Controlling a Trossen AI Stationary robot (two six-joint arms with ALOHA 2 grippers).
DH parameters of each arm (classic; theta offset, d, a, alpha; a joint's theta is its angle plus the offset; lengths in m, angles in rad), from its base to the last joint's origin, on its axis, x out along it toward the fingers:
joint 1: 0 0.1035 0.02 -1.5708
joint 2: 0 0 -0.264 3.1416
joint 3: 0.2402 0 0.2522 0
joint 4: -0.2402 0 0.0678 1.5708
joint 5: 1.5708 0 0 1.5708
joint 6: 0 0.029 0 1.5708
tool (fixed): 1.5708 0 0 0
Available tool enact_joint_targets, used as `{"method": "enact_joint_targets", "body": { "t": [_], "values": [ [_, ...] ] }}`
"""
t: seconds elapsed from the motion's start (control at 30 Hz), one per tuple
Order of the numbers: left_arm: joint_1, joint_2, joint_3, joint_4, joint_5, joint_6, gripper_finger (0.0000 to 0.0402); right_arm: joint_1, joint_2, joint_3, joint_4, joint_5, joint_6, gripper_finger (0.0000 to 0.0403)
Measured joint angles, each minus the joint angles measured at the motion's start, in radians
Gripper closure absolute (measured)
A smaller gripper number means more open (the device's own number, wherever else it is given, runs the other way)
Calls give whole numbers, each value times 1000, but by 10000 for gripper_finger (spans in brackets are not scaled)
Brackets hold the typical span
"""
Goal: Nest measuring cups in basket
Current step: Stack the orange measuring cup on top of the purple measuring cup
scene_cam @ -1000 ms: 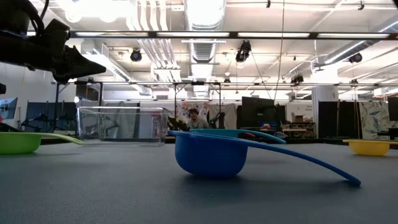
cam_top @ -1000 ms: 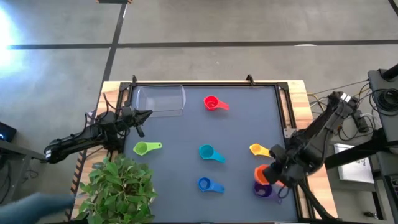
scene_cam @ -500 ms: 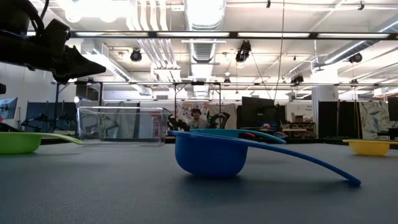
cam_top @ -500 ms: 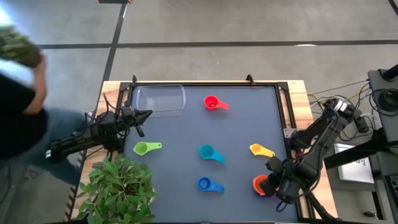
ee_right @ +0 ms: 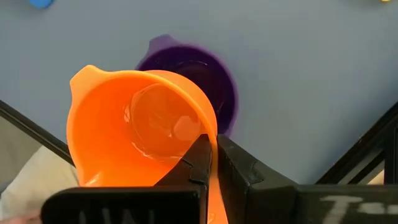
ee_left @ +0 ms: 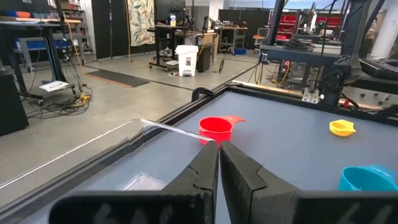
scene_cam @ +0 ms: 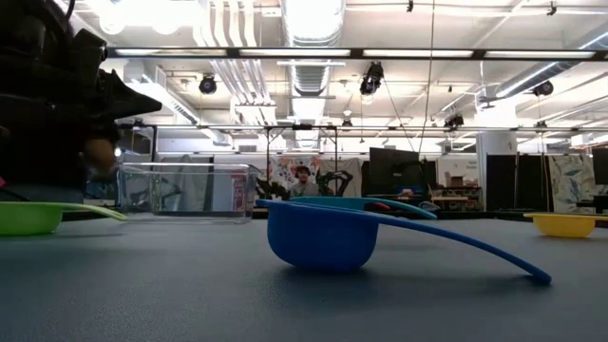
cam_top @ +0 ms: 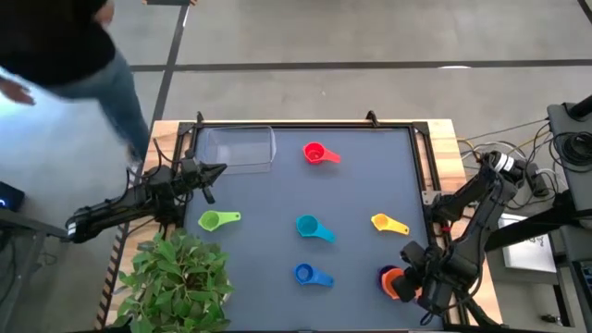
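My right gripper (cam_top: pixel 407 283) is at the table's near right corner, shut on the orange cup (ee_right: pixel 137 124). The purple cup (ee_right: pixel 214 78) lies right under the orange one; whether they touch I cannot tell. The red (cam_top: pixel 314 153), green (cam_top: pixel 211 220), teal (cam_top: pixel 307 226), yellow (cam_top: pixel 381 222) and blue (cam_top: pixel 305 273) cups rest on their bases on the mat. The clear basket (cam_top: pixel 239 148) stands at the far left. My left gripper (cam_top: pixel 218 170) hovers shut by the basket's near edge. My right gripper pinches the orange cup between its two fingers where the handle meets the bowl's rim (ee_right: pixel 211 144). The handle runs back edge-on between the fingers. The bowl juts out beyond the fingertips, open side toward the wrist camera, over the purple cup.
A potted plant (cam_top: pixel 176 277) stands at the table's near left corner. A raised black frame (cam_top: pixel 427 176) runs round the mat. A person (cam_top: pixel 65 46) is beyond the far left corner, and dark against the left of the low view (scene_cam: pixel 43 114).
My right gripper has carried the orange cup toward the table's near edge, from beside the purple cup to over it, and stayed shut on it. The purple cup has kept its place. A person has walked past the table's left side toward the far left.
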Motion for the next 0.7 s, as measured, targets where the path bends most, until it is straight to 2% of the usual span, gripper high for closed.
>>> {"method": "enact_joint_targets", "body": {
  "t": [0.3,0.7],
  "values": [
    [0,0,0,0,0,0,402,-1,0,0,-4,34,-61,389],
    [0,0,0,0,0,0,402,-1,0,-1,-76,35,-74,339]
  ]
}}
